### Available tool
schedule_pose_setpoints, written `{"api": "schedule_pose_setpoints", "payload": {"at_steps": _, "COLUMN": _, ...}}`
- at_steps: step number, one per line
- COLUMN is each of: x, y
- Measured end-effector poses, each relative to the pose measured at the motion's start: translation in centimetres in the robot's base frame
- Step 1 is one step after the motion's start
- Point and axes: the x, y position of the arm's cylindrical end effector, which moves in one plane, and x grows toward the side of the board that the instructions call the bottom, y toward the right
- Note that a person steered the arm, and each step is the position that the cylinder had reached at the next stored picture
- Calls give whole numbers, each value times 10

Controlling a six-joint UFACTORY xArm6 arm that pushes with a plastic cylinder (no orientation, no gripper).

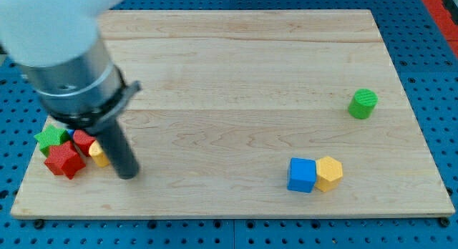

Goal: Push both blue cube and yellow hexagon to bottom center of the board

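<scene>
The blue cube (302, 175) sits near the board's bottom edge, right of centre. The yellow hexagon (329, 173) touches its right side. My tip (127, 174) is at the end of the dark rod, far to the view's left of both, near the board's bottom left. It stands just right of a cluster of blocks there and is well apart from the blue cube.
A green cylinder (363, 104) stands at the right side of the wooden board (236, 77). At bottom left lie a green star (50, 138), a red star (64, 159), a red block (84, 142) and a yellow block (98, 154), partly hidden by the rod.
</scene>
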Motion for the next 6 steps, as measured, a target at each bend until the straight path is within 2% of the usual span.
{"api": "schedule_pose_setpoints", "payload": {"at_steps": 1, "x": -1, "y": 82}}
{"api": "schedule_pose_setpoints", "payload": {"at_steps": 3, "x": -40, "y": 255}}
{"api": "schedule_pose_setpoints", "payload": {"at_steps": 4, "x": -28, "y": 321}}
{"api": "schedule_pose_setpoints", "payload": {"at_steps": 5, "x": 10, "y": 328}}
{"api": "schedule_pose_setpoints", "payload": {"at_steps": 6, "x": 11, "y": 262}}
